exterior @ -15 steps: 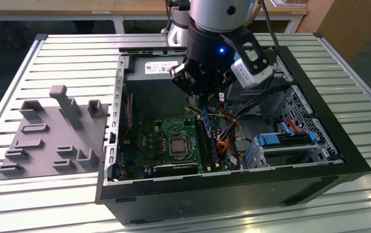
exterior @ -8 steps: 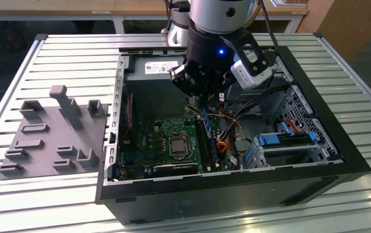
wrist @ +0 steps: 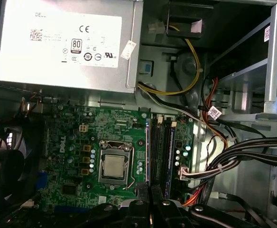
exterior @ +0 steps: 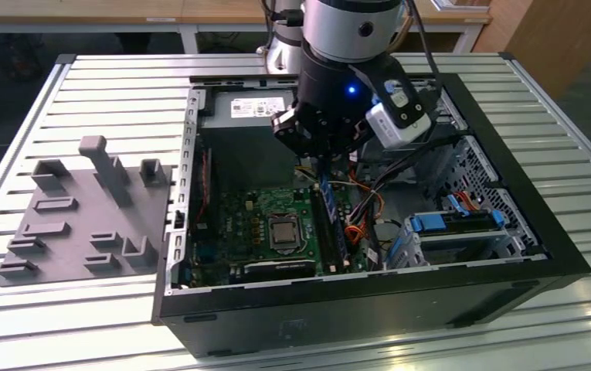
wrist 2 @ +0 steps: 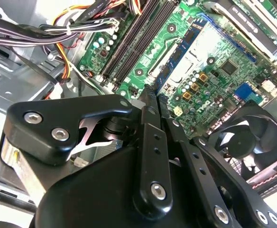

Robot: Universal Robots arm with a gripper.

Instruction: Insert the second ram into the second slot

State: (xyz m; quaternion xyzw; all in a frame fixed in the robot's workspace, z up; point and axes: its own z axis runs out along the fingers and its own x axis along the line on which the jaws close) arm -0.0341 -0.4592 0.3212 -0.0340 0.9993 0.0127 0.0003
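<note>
We see the gripper at the frame's edge, its dark fingers pressed together on a thin blue ram that we view edge-on. Mid-frame, the ram hangs over the green board, between the socket and the dark slots. Beyond the board we see a grey power supply with a white label. A black fan sits at one side of the board, and black cables run along the other.
</note>
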